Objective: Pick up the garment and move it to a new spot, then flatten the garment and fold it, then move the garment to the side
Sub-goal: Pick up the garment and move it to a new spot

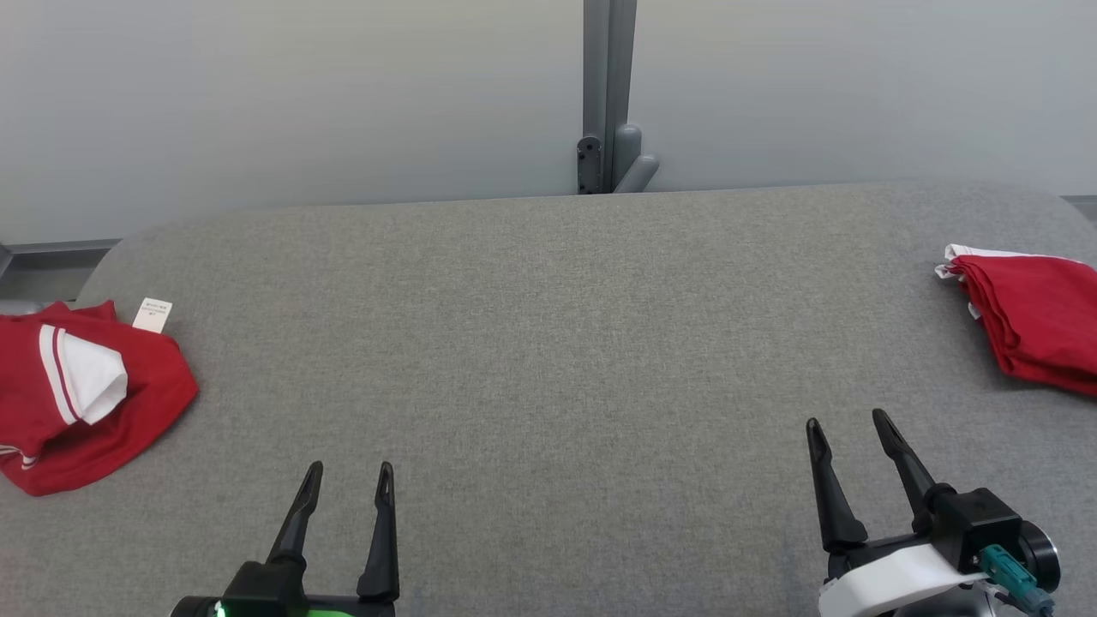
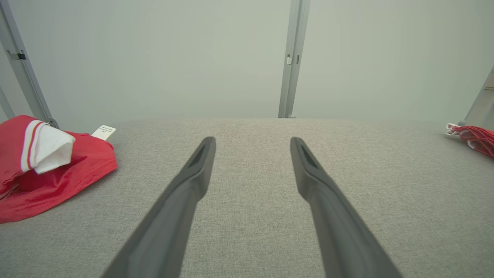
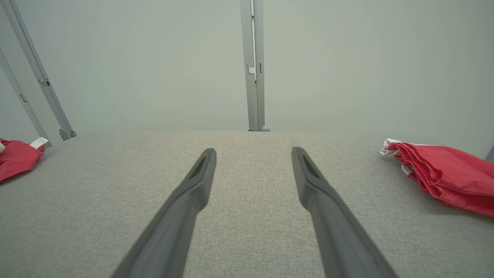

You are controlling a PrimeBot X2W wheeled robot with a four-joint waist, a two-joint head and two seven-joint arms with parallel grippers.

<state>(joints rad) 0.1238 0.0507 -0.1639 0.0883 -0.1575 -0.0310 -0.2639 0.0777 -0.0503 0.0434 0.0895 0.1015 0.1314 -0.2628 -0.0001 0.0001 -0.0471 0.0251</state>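
Note:
A crumpled red garment (image 1: 81,394) with a white striped sleeve and a white tag lies at the table's left edge; the left wrist view has it (image 2: 46,166) at the left. My left gripper (image 1: 350,482) stands open near the front edge, right of that garment and apart from it. My right gripper (image 1: 848,433) is open too, at the lower right, with nothing between its fingers. A folded red garment (image 1: 1033,321) lies at the right edge beyond it, and sits (image 3: 444,173) at the right in the right wrist view.
The grey fabric table (image 1: 557,343) spans the view, with rounded far corners. A grey metal post (image 1: 607,94) rises behind its far edge against a pale wall.

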